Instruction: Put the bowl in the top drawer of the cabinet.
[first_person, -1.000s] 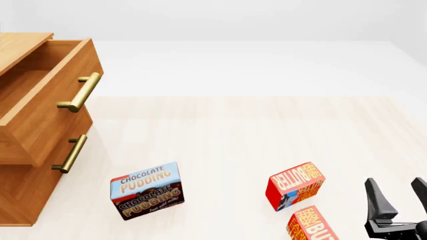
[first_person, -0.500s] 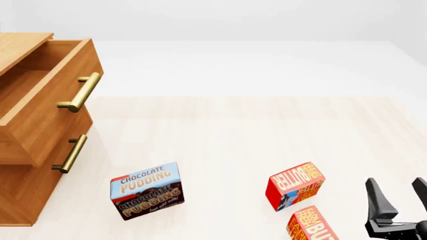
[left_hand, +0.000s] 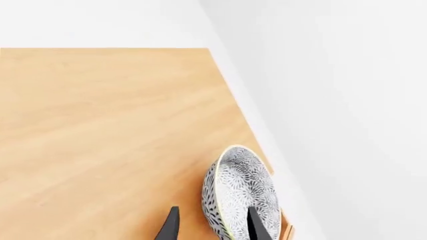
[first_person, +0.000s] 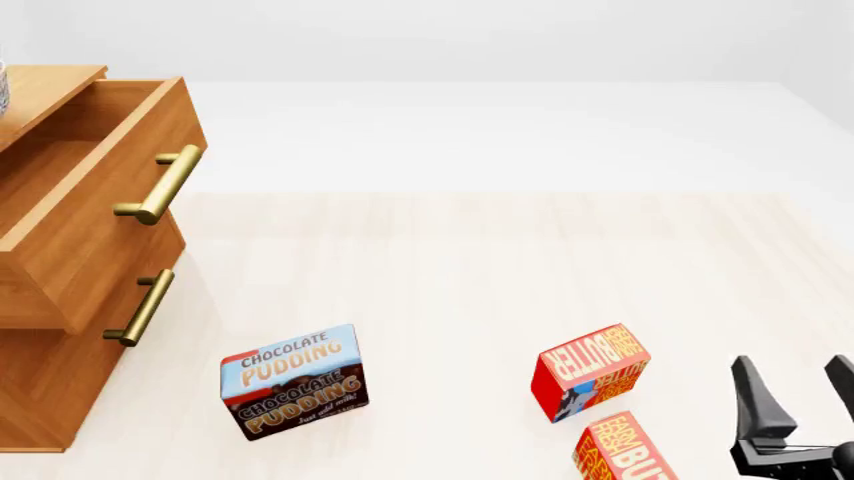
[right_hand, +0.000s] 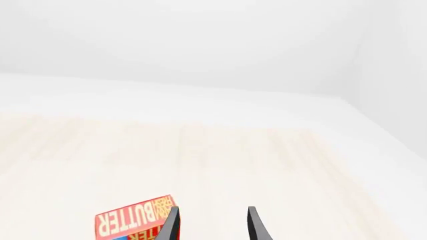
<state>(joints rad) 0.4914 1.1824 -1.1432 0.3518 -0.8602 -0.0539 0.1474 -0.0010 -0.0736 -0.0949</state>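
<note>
The bowl (left_hand: 241, 190), white with a grey lacy pattern, stands tilted on its edge over a flat orange-brown wood surface (left_hand: 100, 140). My left gripper (left_hand: 213, 227) has its fingers apart. One finger (left_hand: 257, 227) overlaps the bowl's inside, and the other (left_hand: 171, 226) is clear of its back. In the front view only a sliver of the bowl (first_person: 3, 88) shows at the left edge above the cabinet (first_person: 40, 400); the left gripper is out of that view. The top drawer (first_person: 120, 200) is pulled out. My right gripper (first_person: 801, 395) is open and empty at the near right.
A chocolate pudding box (first_person: 294, 380) stands in front of the cabinet. Two red butter boxes (first_person: 591, 370) (first_person: 625, 452) sit just left of the right gripper. The lower drawer (first_person: 94, 330) is closed, and its brass handle (first_person: 140, 308) sticks out.
A sliver of the bowl has come into the front view at the left edge above the cabinet. The right gripper and the boxes have not moved.
</note>
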